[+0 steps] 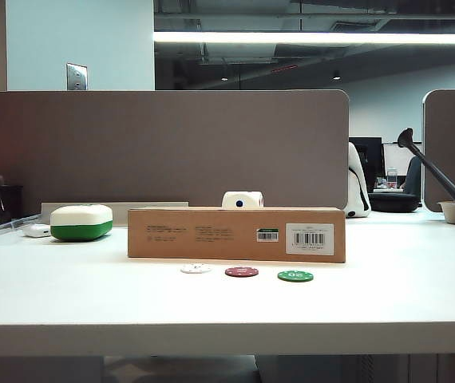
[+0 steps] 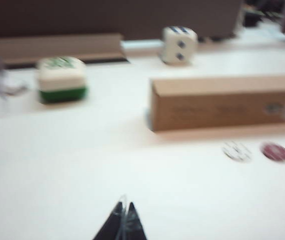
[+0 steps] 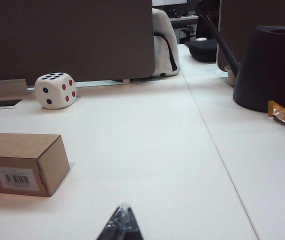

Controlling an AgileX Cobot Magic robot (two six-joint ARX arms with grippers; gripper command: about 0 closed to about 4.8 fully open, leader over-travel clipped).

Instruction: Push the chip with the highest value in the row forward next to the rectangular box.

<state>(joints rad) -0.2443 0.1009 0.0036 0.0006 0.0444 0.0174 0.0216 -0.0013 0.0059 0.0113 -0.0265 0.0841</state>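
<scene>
Green poker chip (image 1: 294,276) ended the three-chip row (image 1: 242,272) just before the long brown cardboard box (image 1: 236,234), shown whole only in the exterior view. Left gripper (image 2: 122,220) and right gripper (image 3: 123,223), jaws together, showed only in wrist views, above bare table; the left caught white and red chips, the right a spotted die (image 3: 55,90).

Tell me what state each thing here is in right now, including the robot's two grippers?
Green chip: flat, in the row, apart from the box.
Dark red chip: flat, middle of the row.
White chip: flat, left end.
Rectangular box: closed, lying lengthwise.
White-and-green case: closed.
Dice: resting behind the box.
Left gripper: shut, empty.
Right gripper: shut, empty.
</scene>
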